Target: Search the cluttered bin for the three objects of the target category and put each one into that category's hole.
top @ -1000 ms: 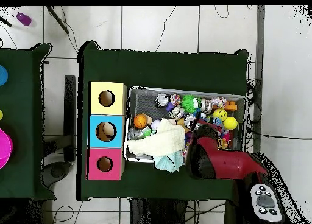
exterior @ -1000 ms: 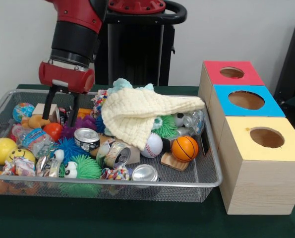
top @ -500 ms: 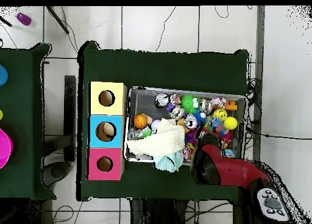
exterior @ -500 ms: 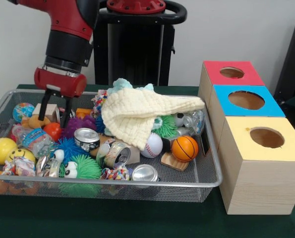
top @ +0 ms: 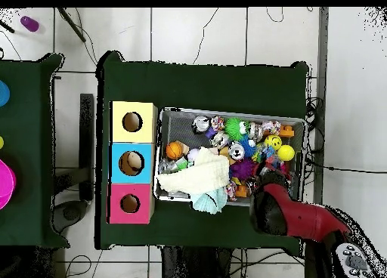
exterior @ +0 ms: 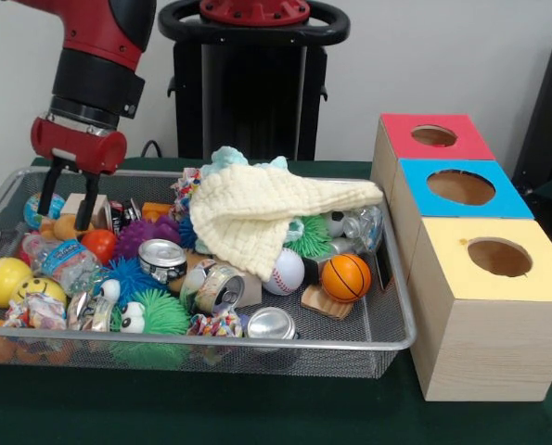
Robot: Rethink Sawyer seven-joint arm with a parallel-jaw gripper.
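The bin [exterior: 398,345] sits on the dark green bench [exterior: 257,417], crammed with toys; I cannot tell from the pictures which category is the target, so I treat the whole heap as the search ground. Nearest me lie a silver can [exterior: 271,324], a green spiky toy [exterior: 155,315] and a yellow smiley ball [exterior: 38,290]; a little further in, a basketball [exterior: 346,277] and a baseball [exterior: 285,272] rest side by side; above them a pale yellow cloth [exterior: 257,211] drapes over the middle of the pile and hides whatever is under it. To the right, beside the bin, stand three boxes, the yellow box [exterior: 484,306] nearest, then the blue box [exterior: 456,190], then the red box [exterior: 433,139], each with a hole in its top. At the far left corner my end effector [exterior: 69,196] hangs above a small globe ball [exterior: 42,206] and an orange ball [exterior: 99,245]; its two fingers are spread apart and hold nothing. To do this step well, I judge I should pick one exposed piece, centre the fingers over it, come straight down clear of the mesh wall, and close only once both fingers straddle it; the cloth will likely need shifting if the targets are buried.
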